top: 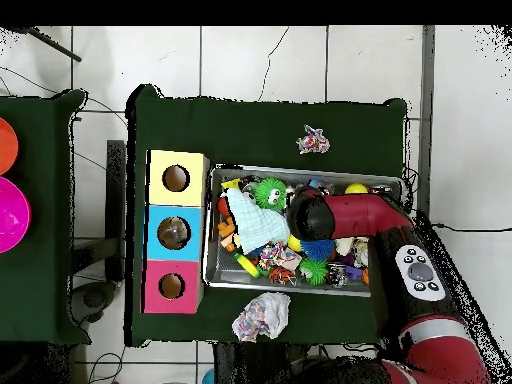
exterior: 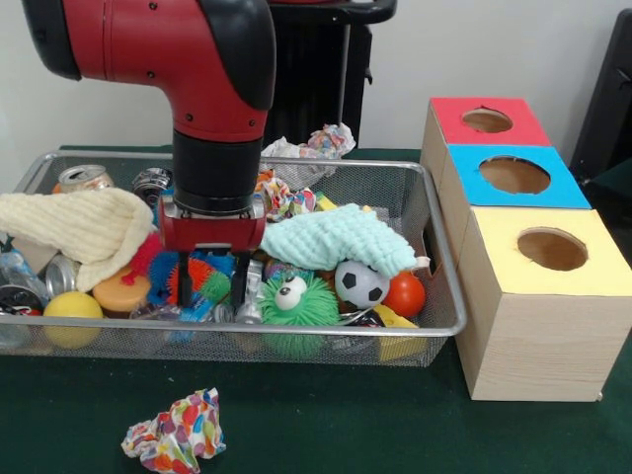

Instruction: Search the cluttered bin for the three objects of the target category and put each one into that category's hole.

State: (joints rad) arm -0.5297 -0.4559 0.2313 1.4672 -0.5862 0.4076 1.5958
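The wire mesh bin (exterior: 446, 296) is full of clutter; it also shows in the overhead view (top: 210, 230). My gripper (exterior: 211, 284) reaches down into its middle with its black fingers (exterior: 183, 286) spread, open, either side of an orange and green spiky ball (exterior: 204, 276). A crushed clear piece with blue marks (exterior: 202, 312) lies just below the fingertips and looks like a bottle. Another crushed clear bottle (exterior: 14, 271) lies at the bin's left end. The red-topped box's hole (exterior: 487, 120) is at the far end of the box row (top: 171, 286). In the overhead view the arm hides the gripper.
The blue-topped box (exterior: 513, 176) and yellow-topped box (exterior: 551, 249) stand right of the bin. A cream cloth (exterior: 74, 222), a mint cloth (exterior: 336, 237), cans (exterior: 84, 178), a soccer ball (exterior: 360, 283) and a green spiky ball (exterior: 293, 301) fill the bin. Crumpled paper (exterior: 176, 433) lies in front.
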